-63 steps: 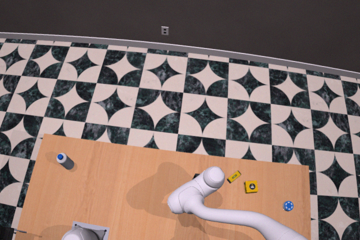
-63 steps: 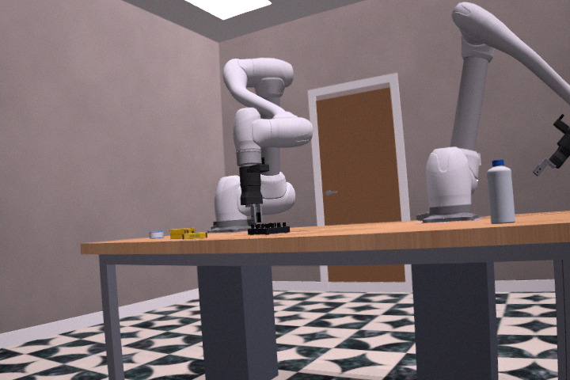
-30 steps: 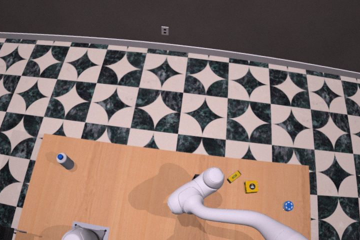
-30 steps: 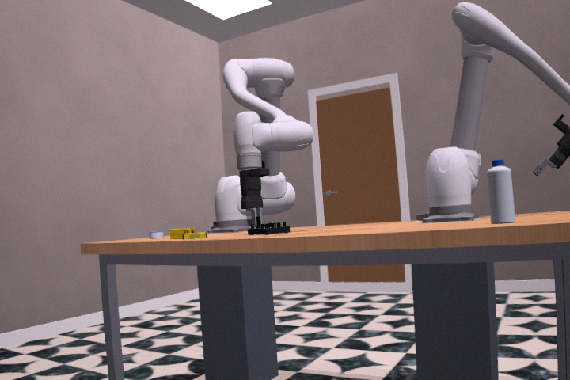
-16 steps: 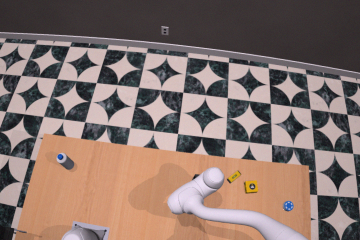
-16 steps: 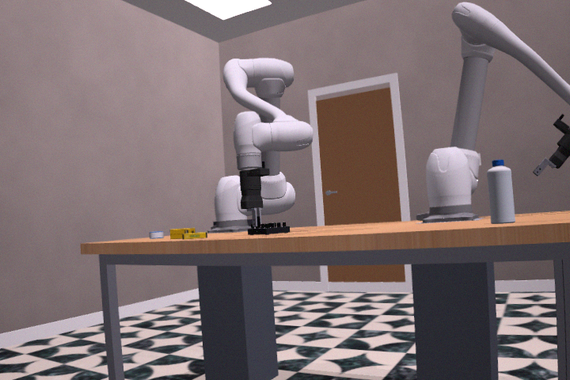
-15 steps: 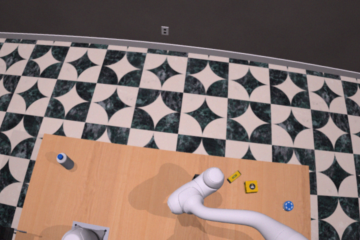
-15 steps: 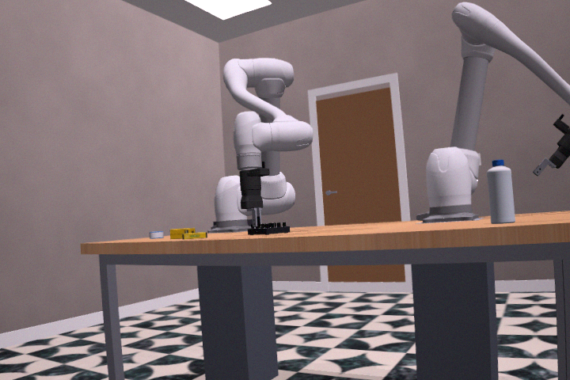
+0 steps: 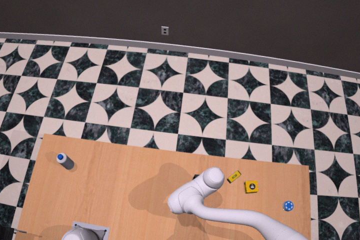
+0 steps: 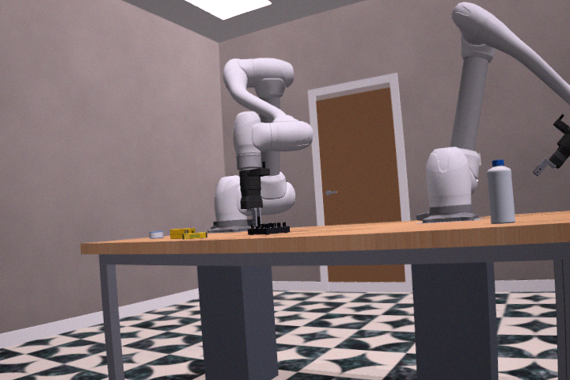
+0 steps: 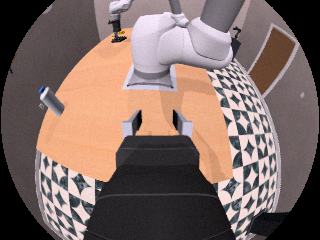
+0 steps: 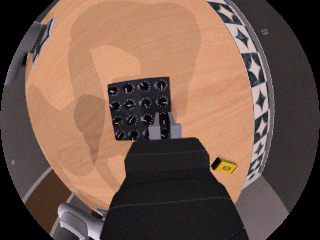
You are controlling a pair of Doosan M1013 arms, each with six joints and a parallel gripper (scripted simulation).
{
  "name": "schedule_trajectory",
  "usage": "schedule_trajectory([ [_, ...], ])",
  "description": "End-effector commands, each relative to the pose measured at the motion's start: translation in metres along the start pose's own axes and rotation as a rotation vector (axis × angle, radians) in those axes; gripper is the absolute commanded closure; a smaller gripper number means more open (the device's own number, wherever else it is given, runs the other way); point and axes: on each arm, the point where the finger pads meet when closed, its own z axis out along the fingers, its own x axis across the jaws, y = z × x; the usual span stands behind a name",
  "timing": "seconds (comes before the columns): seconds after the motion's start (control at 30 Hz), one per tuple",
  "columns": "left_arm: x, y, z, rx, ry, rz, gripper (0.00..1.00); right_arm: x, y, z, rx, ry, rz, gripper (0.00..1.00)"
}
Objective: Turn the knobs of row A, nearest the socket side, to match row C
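Here we are at the black, square knob box (image 10: 267,229) (image 11: 118,39) (image 12: 140,107), sitting on the light wooden table (image 9: 115,169) (image 10: 340,237) (image 11: 95,130) (image 12: 210,100), its four-by-four grid of round black knobs facing up, white marks around them. And the right gripper (image 10: 256,222) (image 11: 116,37) (image 12: 163,118), black with grey metal fingers, is right down at the box, pointing straight at it! In the right wrist view its fingers stand a narrow gap apart, one on either side of a knob (image 12: 164,121) in the outermost column, third row down; whether they press on it, I can't tell. From above, the white arm hides nearly all of the box.

Just beside the box lies the small yellow spirit level (image 9: 234,176) (image 10: 195,235) (image 12: 227,166) with black ends. A touch farther from the box, there's the boxy yellow tape measure (image 9: 251,186) (image 10: 176,232) with its round black label, and beyond that the round blue-and-white disc (image 9: 288,206) (image 10: 156,234).

Off on the other side, well apart from the box, the left arm's grey base plate (image 9: 105,229) (image 10: 422,218) (image 11: 128,86) is on the table. Farther still stands the pale grey bottle (image 9: 66,162) (image 10: 500,197) (image 11: 53,102) with a blue cap, upright. And way out from the box hangs the left gripper (image 9: 20,231) (image 10: 539,168) (image 11: 157,116), black with grey fingers, spread wide with nothing between them!
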Motion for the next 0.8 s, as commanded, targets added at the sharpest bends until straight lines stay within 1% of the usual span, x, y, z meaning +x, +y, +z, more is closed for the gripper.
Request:
schedule_trajectory([
  [0.0, 0.0001, -0.0001, -0.0005, -0.001, 0.0, 0.0, 0.0, 0.0002, -0.0005, -0.001, 0.001, 0.0, -0.008, 0.7],
  [0.47, 0.0001, -0.0001, -0.0005, -0.001, 0.0, 0.0, 0.0, 0.0002, -0.0005, -0.001, 0.001, 0.0, -0.17, 0.7],
  [0.53, 0.0001, -0.0001, -0.0005, -0.001, 0.0, 0.0, 0.0, 0.0002, -0.0005, -0.001, 0.001, 0.0, -0.17, 0.7],
  [0.77, 0.0001, -0.0001, -0.0005, -0.001, 0.0, 0.0, 0.0, 0.0002, -0.0005, -0.001, 0.001, 0.0, -0.3, 0.7],
])
